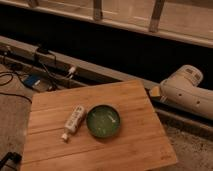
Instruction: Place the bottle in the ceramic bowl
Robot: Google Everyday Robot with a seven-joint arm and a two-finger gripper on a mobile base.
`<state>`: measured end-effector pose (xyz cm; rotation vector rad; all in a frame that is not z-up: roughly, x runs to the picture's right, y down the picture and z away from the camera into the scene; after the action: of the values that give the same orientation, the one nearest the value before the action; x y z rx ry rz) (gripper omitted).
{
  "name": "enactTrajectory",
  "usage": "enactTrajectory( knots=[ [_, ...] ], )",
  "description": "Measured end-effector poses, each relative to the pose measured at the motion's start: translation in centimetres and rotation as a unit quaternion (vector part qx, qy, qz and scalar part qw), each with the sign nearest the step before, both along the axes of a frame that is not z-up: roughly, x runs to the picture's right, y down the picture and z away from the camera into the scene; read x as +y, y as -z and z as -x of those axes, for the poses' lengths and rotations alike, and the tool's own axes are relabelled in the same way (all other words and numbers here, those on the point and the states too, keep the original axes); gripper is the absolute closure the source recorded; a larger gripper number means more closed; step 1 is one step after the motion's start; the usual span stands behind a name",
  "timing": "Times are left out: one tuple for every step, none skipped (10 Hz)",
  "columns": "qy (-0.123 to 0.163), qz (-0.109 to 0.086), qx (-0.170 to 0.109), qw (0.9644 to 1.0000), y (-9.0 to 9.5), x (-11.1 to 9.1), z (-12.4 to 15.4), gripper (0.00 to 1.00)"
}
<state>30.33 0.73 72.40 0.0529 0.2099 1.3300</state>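
The white bottle (73,120) lies on its side on the wooden table (131,146), with its cap pointing to the front left. Right beside it on its right stands the green ceramic bowl (103,120), upright and empty. The two are close together, almost touching. My white arm (186,93) reaches in from the right, beyond the table's far right corner. My gripper (155,91) is at the arm's end by that corner, well away from the bottle and the bowl.
Cables and a blue device (33,80) lie on the floor to the left of the table. A long low ledge (105,73) runs behind the table, under a dark wall. A dark object (7,160) sits at the bottom left.
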Motion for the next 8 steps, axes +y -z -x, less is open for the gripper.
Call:
enactTrajectory(
  knots=[
    [0.0,0.0,0.0,1.0,0.0,-0.01,0.0,0.2],
    [0.0,0.0,0.0,1.0,0.0,0.0,0.0,0.2],
    [0.0,0.0,0.0,1.0,0.0,0.0,0.0,0.2],
    [0.0,0.0,0.0,1.0,0.0,0.0,0.0,0.2],
    [0.0,0.0,0.0,1.0,0.0,-0.01,0.0,0.2],
    [-0.002,0.0,-0.001,1.0,0.01,-0.03,0.03,0.2],
    [-0.001,0.001,-0.004,1.0,0.07,-0.1,0.08,0.2],
    [0.01,0.002,-0.009,0.9999,0.45,-0.14,0.21,0.2]
  ],
)
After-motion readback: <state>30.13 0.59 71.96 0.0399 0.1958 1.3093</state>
